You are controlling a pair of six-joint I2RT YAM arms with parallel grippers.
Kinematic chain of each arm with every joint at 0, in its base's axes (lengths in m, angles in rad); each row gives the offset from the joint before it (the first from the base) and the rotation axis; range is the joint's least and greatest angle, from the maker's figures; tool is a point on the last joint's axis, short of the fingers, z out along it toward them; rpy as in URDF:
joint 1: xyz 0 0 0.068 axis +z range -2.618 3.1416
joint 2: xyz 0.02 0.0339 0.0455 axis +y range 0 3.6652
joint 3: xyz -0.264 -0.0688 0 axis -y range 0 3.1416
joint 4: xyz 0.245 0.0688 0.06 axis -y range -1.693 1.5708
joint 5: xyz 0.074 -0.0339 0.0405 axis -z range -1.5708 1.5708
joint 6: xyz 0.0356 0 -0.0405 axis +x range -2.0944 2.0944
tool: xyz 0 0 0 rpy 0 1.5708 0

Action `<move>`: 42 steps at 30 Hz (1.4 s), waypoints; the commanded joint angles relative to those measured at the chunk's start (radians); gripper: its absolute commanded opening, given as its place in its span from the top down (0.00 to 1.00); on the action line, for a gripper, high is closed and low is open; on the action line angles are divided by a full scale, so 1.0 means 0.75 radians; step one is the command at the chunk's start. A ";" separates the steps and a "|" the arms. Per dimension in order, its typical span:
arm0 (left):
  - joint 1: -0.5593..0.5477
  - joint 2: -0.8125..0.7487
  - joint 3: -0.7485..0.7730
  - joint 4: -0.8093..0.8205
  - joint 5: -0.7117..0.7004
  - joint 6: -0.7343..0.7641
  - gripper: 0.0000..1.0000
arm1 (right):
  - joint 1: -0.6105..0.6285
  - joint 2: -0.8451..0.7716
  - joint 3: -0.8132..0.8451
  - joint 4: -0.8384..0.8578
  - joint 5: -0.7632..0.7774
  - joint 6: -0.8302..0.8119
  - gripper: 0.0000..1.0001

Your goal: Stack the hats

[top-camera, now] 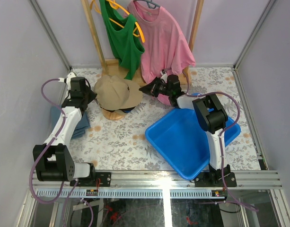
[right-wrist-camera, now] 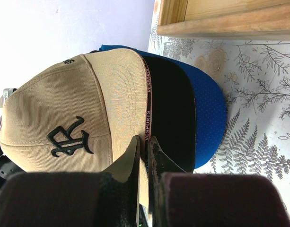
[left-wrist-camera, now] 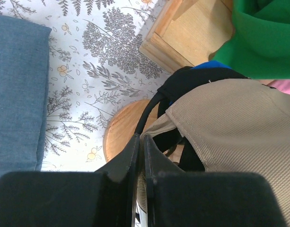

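Observation:
A tan cap (top-camera: 117, 92) with a black embroidered letter sits on top of a black cap (right-wrist-camera: 173, 113) and a royal blue cap (right-wrist-camera: 208, 113), stacked on the round wooden stand (top-camera: 114, 114). My left gripper (top-camera: 90, 96) is at the cap's left side. In the left wrist view it (left-wrist-camera: 140, 151) is shut on the rear edge of the tan cap (left-wrist-camera: 230, 132). My right gripper (top-camera: 147, 87) is at the right side. In the right wrist view it (right-wrist-camera: 145, 142) is shut on the brim of the tan cap (right-wrist-camera: 64, 109).
A blue plastic bin (top-camera: 189, 139) lies at the front right. A folded grey-blue cloth (top-camera: 81, 124) lies at the left. A wooden rack base (left-wrist-camera: 182, 33) with a green tank top (top-camera: 121, 35) and a pink T-shirt (top-camera: 163, 40) stands behind the stack.

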 commanded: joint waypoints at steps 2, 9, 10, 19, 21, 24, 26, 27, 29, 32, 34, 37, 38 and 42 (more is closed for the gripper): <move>0.008 0.002 0.019 -0.100 -0.158 -0.026 1.00 | 0.013 -0.039 0.026 -0.187 0.018 -0.117 1.00; 0.008 0.027 0.001 -0.126 -0.154 -0.051 1.00 | 0.014 -0.040 0.043 -0.392 0.065 -0.227 1.00; 0.008 0.027 -0.003 -0.124 -0.149 -0.052 1.00 | 0.013 -0.040 0.062 -0.423 0.076 -0.247 1.00; 0.008 0.012 -0.036 -0.106 -0.092 -0.064 1.00 | 0.040 0.007 0.199 -0.688 0.133 -0.374 1.00; 0.008 0.007 -0.045 -0.104 -0.085 -0.068 1.00 | 0.049 0.018 0.227 -0.737 0.137 -0.400 1.00; 0.008 -0.006 -0.048 -0.097 -0.079 -0.081 0.99 | 0.057 0.033 0.261 -0.807 0.145 -0.427 1.00; 0.008 -0.011 -0.041 -0.095 -0.079 -0.092 0.98 | 0.062 0.035 0.271 -0.838 0.147 -0.441 1.00; 0.008 -0.015 -0.038 -0.095 -0.080 -0.098 0.97 | 0.064 0.035 0.277 -0.856 0.147 -0.451 1.00; 0.008 -0.022 -0.036 -0.092 -0.078 -0.116 0.93 | 0.067 0.029 0.273 -0.873 0.154 -0.464 1.00; 0.009 -0.032 -0.042 -0.080 -0.071 -0.141 0.86 | 0.067 0.012 0.255 -0.882 0.159 -0.475 0.93; 0.008 -0.039 -0.049 -0.074 -0.068 -0.157 0.80 | 0.067 0.001 0.247 -0.882 0.159 -0.481 0.86; 0.008 -0.057 -0.057 -0.069 -0.071 -0.179 0.68 | 0.065 -0.019 0.242 -0.888 0.167 -0.492 0.76; 0.008 -0.062 -0.058 -0.069 -0.076 -0.185 0.65 | 0.067 -0.025 0.240 -0.891 0.169 -0.499 0.73; 0.008 -0.087 -0.060 -0.066 -0.089 -0.211 0.58 | 0.067 -0.053 0.238 -0.900 0.181 -0.518 0.65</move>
